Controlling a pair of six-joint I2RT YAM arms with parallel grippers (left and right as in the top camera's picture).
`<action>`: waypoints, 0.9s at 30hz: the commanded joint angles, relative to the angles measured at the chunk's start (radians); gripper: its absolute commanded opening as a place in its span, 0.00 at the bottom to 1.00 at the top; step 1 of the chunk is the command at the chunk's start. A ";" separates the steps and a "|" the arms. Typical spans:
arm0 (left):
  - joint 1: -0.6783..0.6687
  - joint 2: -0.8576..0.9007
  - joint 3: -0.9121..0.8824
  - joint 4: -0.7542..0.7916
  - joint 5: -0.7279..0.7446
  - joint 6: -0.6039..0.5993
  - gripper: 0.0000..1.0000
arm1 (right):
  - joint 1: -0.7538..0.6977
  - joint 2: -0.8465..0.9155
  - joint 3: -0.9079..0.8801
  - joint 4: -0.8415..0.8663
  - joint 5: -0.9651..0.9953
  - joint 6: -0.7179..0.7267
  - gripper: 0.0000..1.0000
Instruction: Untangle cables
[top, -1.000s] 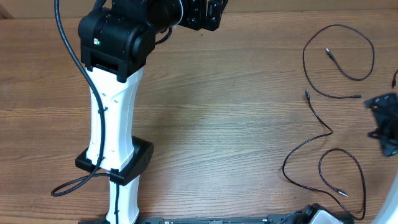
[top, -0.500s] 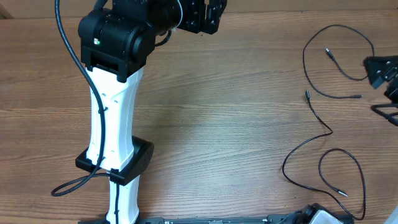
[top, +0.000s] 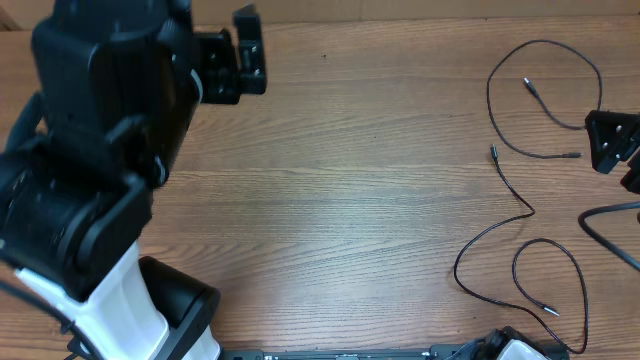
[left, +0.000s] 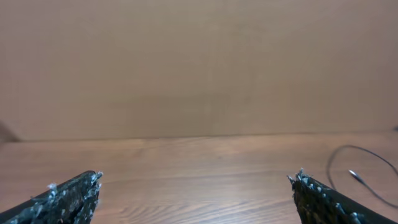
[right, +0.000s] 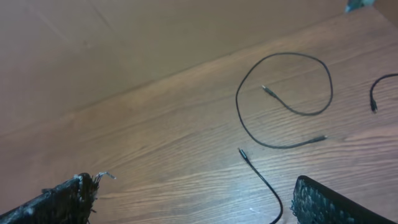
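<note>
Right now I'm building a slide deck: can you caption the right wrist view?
Right arm's open fingers frame thin black cables on the wooden table, one curled in a loop.

White arm (top: 112, 310) — black joints, black left hand (left: 196, 183).

The middle of the surface (top: 350, 200) is bare wood, with lots of room to pass. The big left arm (top: 90, 170) fills the left side. Thin cables (top: 530, 210) lie spread out on the right.
</note>
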 joint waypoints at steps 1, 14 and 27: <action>-0.080 0.024 -0.007 -0.061 -0.330 -0.087 0.99 | 0.021 0.024 0.015 -0.033 -0.081 -0.100 1.00; -0.591 0.025 -0.010 -0.065 -0.975 -0.066 1.00 | 0.545 0.013 0.015 -0.098 0.499 0.009 1.00; -0.780 0.000 -0.010 -0.065 -1.199 0.021 1.00 | 0.664 -0.021 0.015 -0.071 0.672 0.059 1.00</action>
